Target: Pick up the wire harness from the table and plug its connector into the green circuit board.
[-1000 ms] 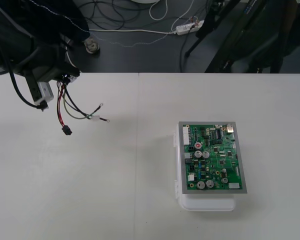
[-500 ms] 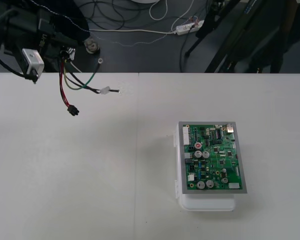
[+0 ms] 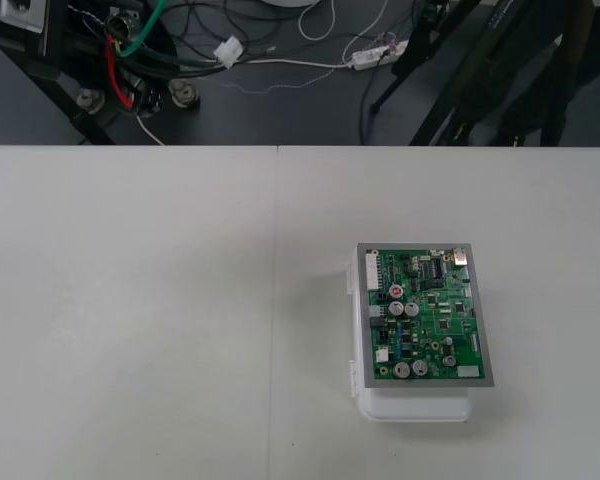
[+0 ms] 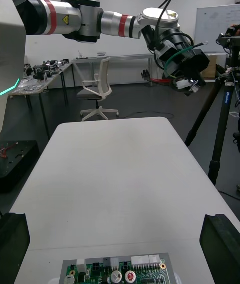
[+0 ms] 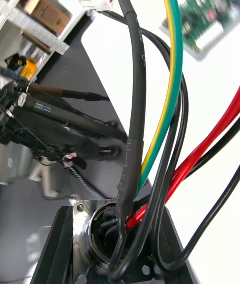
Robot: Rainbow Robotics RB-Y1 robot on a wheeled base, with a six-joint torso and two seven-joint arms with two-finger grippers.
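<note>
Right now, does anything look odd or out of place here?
Yes: the harness dangles from the left gripper, held high beyond the table's far edge and far from the board. Its wires splay loosely. The board sits flat on the table; nothing looks damaged.

Bright, even light from overhead lit the table (image 3: 130, 300), where the circuit board (image 3: 425, 315) threw a faint, soft shadow.
</note>
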